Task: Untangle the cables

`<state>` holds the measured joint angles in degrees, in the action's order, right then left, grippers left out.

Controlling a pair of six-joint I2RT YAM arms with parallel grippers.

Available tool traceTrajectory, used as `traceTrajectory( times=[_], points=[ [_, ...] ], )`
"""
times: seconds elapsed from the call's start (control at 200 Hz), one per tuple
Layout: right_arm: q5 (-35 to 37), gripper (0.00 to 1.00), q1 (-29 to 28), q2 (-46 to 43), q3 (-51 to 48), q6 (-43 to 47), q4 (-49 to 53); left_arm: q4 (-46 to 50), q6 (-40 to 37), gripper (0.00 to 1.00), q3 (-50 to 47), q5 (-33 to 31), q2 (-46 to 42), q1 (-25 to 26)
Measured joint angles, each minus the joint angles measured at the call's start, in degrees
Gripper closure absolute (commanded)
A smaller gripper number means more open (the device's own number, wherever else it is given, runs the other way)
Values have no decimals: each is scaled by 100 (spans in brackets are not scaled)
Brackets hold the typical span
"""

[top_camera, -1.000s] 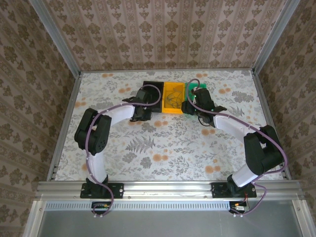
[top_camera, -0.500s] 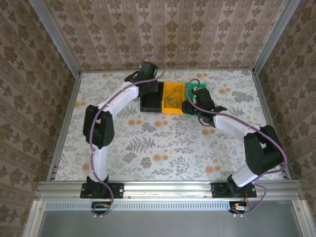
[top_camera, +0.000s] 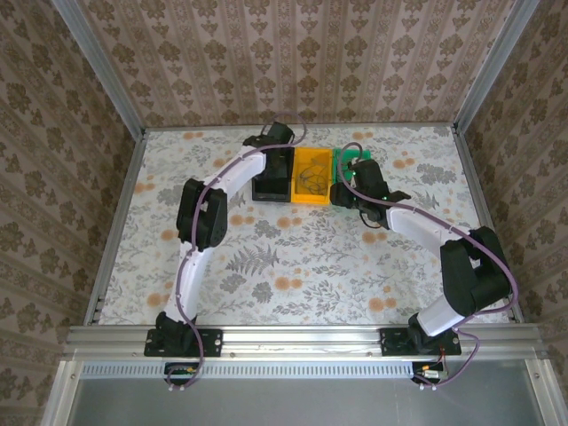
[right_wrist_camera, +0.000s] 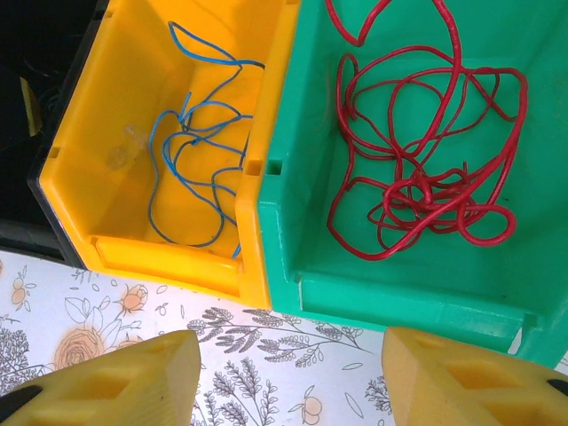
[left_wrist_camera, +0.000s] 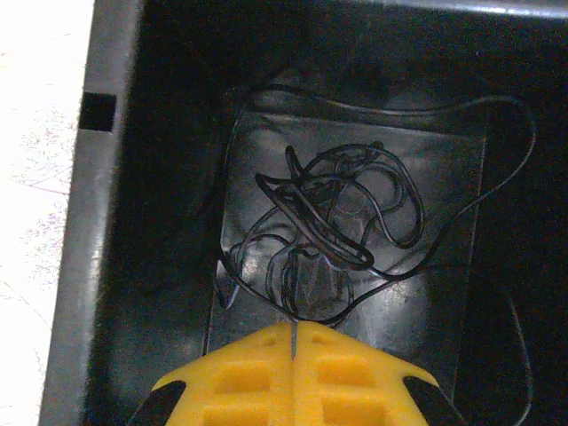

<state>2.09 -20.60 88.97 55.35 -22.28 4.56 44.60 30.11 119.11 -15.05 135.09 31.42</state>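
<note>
A tangle of thin dark cables [left_wrist_camera: 328,222] lies on the floor of the black bin [left_wrist_camera: 106,222]. My left gripper [left_wrist_camera: 293,325] hangs over that bin, shut, and one dark strand passes right at its fingertips. A thin blue cable [right_wrist_camera: 191,169] lies loose in the yellow bin [right_wrist_camera: 169,257]. The green bin [right_wrist_camera: 382,302] holds a looped red cable [right_wrist_camera: 426,177]. My right gripper [right_wrist_camera: 288,382] stands open over the table just in front of the yellow and green bins, with nothing between its fingers. From above, the left gripper [top_camera: 277,164] is over the black bin [top_camera: 271,189].
The three bins stand side by side at the back middle of the flowered table: black, yellow [top_camera: 312,173], green [top_camera: 353,158]. The right gripper [top_camera: 344,191] sits close to the green bin's front. Metal rails [top_camera: 120,213] edge the table.
My left arm has swung from the near side of the black bin to stretch far out over its back. The right arm has stayed put.
</note>
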Motion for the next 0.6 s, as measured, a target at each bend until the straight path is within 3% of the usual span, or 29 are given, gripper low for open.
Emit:
traceTrajectory(
  times=[0.6],
  points=[
    [4, 42, 11, -11, -61, -2, 85, 155, 662, 100, 149, -149, 507, 55]
  ],
)
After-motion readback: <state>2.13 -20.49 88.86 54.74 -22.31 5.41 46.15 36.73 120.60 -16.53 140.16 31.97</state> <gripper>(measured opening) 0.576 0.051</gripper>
